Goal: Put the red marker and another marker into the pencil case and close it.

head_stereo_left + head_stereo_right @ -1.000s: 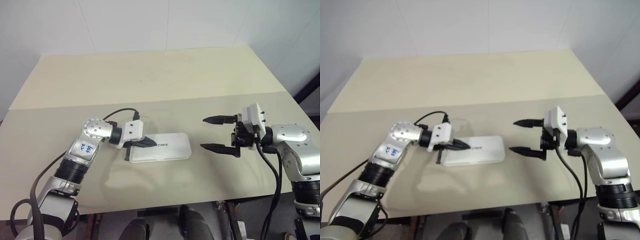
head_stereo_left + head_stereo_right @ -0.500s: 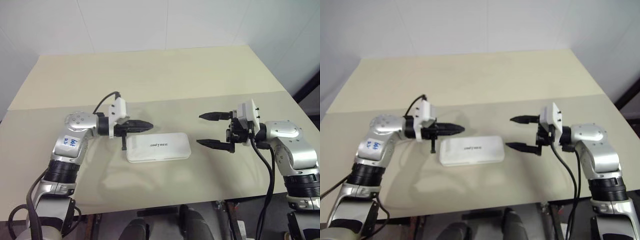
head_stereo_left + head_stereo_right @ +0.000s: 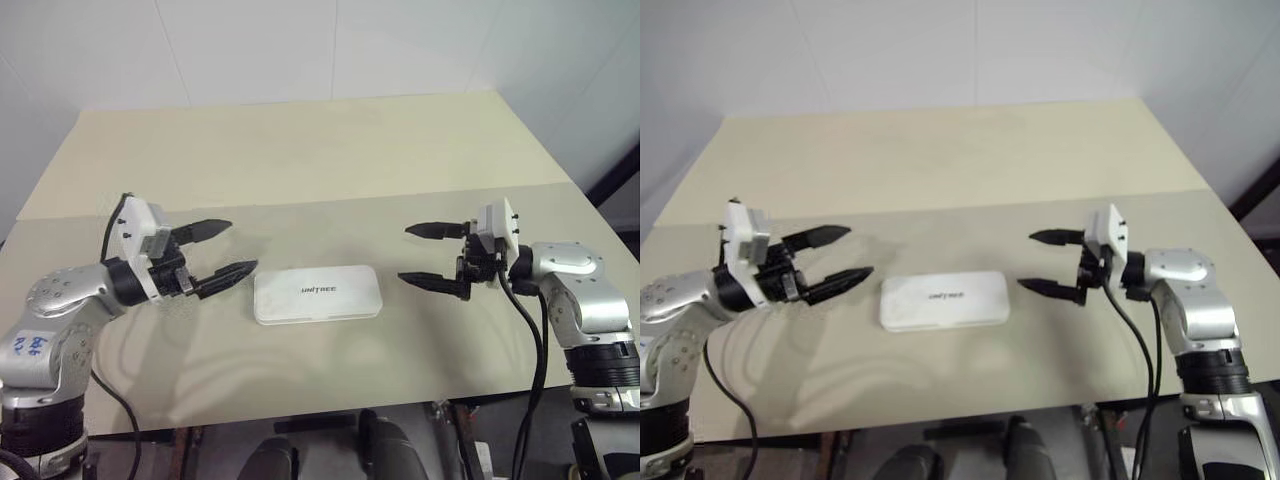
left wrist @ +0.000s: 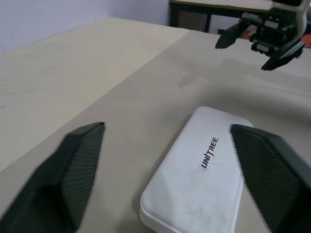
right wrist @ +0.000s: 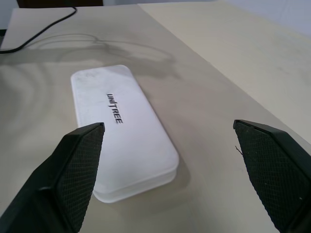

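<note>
Lying shut, the pencil case [image 3: 317, 294] needs no more; left gripper [image 3: 222, 253] at nine o'clock and right gripper [image 3: 424, 255] at three o'clock, both wide open, empty, should stay clear.

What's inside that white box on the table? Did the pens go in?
The pencil case lies flat on the table with its lid shut, so its inside is hidden. Whether it holds any markers cannot be told. Both grippers, left and right, hang open beside it, empty.

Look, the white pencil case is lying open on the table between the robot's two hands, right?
Not quite. The pencil case lies shut, lid down, as the left eye view shows. It does lie on the table between the left hand and right hand.
</note>
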